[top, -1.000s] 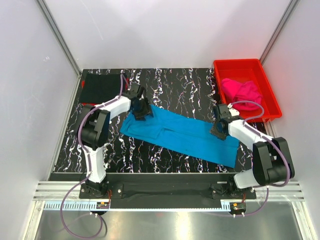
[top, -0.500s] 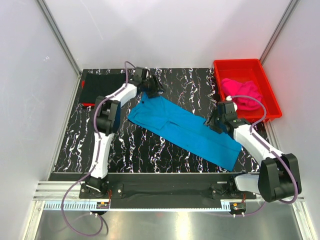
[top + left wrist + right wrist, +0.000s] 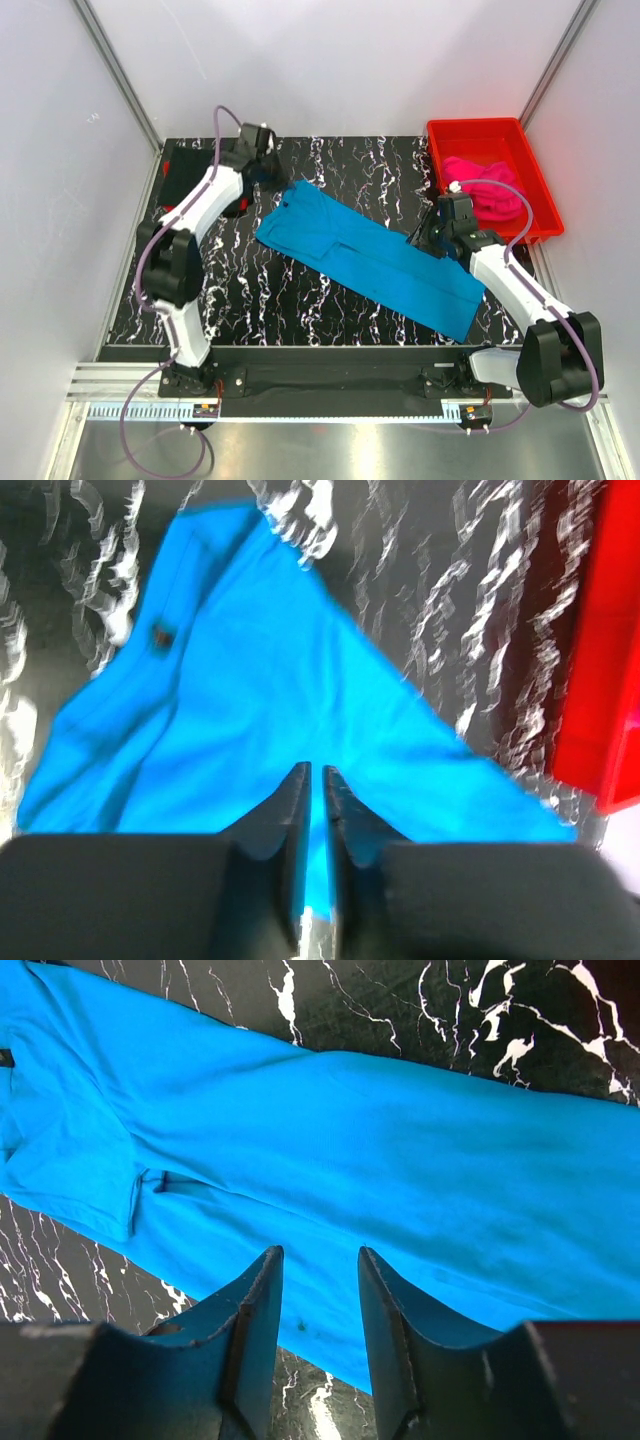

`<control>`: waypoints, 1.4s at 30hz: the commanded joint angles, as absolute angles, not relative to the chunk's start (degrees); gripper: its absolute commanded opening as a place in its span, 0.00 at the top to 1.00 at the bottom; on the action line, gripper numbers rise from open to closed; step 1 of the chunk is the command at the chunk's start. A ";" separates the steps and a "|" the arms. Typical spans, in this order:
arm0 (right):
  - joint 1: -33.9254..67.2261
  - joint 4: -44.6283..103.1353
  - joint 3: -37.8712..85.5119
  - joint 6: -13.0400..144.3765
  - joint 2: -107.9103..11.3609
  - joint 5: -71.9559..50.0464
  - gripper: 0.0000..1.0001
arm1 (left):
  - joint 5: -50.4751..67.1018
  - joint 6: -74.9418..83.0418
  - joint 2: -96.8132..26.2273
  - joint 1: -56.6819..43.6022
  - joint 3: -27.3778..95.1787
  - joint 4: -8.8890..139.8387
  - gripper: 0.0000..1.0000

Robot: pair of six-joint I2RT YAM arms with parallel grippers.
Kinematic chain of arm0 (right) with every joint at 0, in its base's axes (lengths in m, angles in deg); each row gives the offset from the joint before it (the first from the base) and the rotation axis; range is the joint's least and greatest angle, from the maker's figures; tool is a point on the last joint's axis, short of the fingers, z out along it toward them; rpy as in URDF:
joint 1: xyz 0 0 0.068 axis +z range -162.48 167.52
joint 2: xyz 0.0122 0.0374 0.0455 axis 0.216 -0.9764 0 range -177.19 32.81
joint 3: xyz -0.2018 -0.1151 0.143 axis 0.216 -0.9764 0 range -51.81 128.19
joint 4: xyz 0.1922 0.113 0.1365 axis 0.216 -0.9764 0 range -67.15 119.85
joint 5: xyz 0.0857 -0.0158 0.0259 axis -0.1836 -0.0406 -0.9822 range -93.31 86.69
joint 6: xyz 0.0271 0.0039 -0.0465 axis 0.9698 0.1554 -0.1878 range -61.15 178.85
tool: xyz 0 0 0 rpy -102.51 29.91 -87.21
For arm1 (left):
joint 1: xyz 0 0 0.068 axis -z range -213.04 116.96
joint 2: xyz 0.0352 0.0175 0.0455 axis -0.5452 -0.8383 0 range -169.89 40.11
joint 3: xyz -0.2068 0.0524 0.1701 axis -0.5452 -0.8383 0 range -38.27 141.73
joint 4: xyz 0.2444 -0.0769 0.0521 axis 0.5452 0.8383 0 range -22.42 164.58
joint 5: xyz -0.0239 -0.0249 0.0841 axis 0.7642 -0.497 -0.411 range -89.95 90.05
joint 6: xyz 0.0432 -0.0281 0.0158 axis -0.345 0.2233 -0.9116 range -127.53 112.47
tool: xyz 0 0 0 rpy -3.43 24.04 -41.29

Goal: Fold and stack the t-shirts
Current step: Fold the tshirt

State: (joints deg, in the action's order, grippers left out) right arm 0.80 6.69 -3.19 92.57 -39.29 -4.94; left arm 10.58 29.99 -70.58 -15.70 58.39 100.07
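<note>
Black worktop [image 3: 300, 300] with white veins was seen under all the things, closed in by pale walls. On it the turquoise t-shirt [image 3: 370, 262] was laid diagonally as one long band, already folded along its length, with the collar end toward the far left and the hem end toward the near right. The cross folds were judged as not yet done.

The right gripper [image 3: 320, 1310] was held over the hem half of the band with its fingers spread, and nothing was held between them. The left gripper [image 3: 317, 810] was seen just beside the collar end, off the cloth, with its fingers pressed almost together and empty.

Further out, the black t-shirt [image 3: 195, 175] was lying as a flat square in the far left corner, partly covered by the left arm. The pink t-shirt [image 3: 485, 185] was left crumpled inside the red bin [image 3: 475, 123] at the far right.

Several risks could be expected. If only the upper layer is pinched, the long fold may be opened again. If the two ends are lifted unevenly, the band may be twisted. Because the left gripper was so near to the black square, that square may be pushed or wrinkled by a careless move, and the stack would be spoiled.
</note>
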 commanded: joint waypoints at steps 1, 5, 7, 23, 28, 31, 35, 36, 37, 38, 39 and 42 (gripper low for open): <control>0.62 7.17 -2.86 90.85 -37.16 -5.69 0.57 | 0.50 27.79 -66.77 -13.53 49.12 105.47 0.91; 0.62 7.96 -3.39 91.46 -37.24 -7.00 0.57 | -1.25 29.65 -66.93 -12.83 42.34 102.48 1.00; 0.62 8.40 -3.74 91.64 -37.42 -7.44 0.57 | -2.05 29.91 -69.12 -12.65 42.06 102.38 1.00; 0.62 10.86 -2.07 93.83 -40.49 -8.85 0.54 | -9.88 30.62 -87.49 -14.05 60.94 111.08 0.99; 0.71 10.69 1.79 92.43 -45.93 -10.08 0.51 | -6.20 28.78 -97.24 -16.16 78.22 111.35 0.98; 0.62 9.46 3.29 91.64 -50.07 -14.54 0.51 | 2.29 27.72 -102.87 -17.91 89.21 108.72 0.93; 0.71 9.20 2.33 90.33 -51.04 -14.83 0.50 | 11.47 28.50 -102.46 -19.94 91.03 102.66 0.87; 0.71 8.67 2.24 89.88 -50.78 -14.48 0.50 | 11.91 28.42 -98.62 -20.12 89.02 100.47 0.84; 0.71 8.23 2.24 89.27 -50.86 -13.43 0.50 | 11.66 28.07 -96.06 -20.21 86.82 99.75 0.77; 0.71 7.79 2.33 88.31 -50.95 -12.73 0.50 | 9.91 27.81 -93.42 -20.21 81.84 99.40 0.74; 0.71 6.48 2.59 87.95 -51.56 -11.85 0.50 | 9.11 27.80 -87.65 -20.21 78.75 98.44 0.71; 0.71 6.20 1.37 86.72 -52.18 -11.84 0.52 | 6.21 27.98 -77.01 -19.94 66.17 96.50 0.58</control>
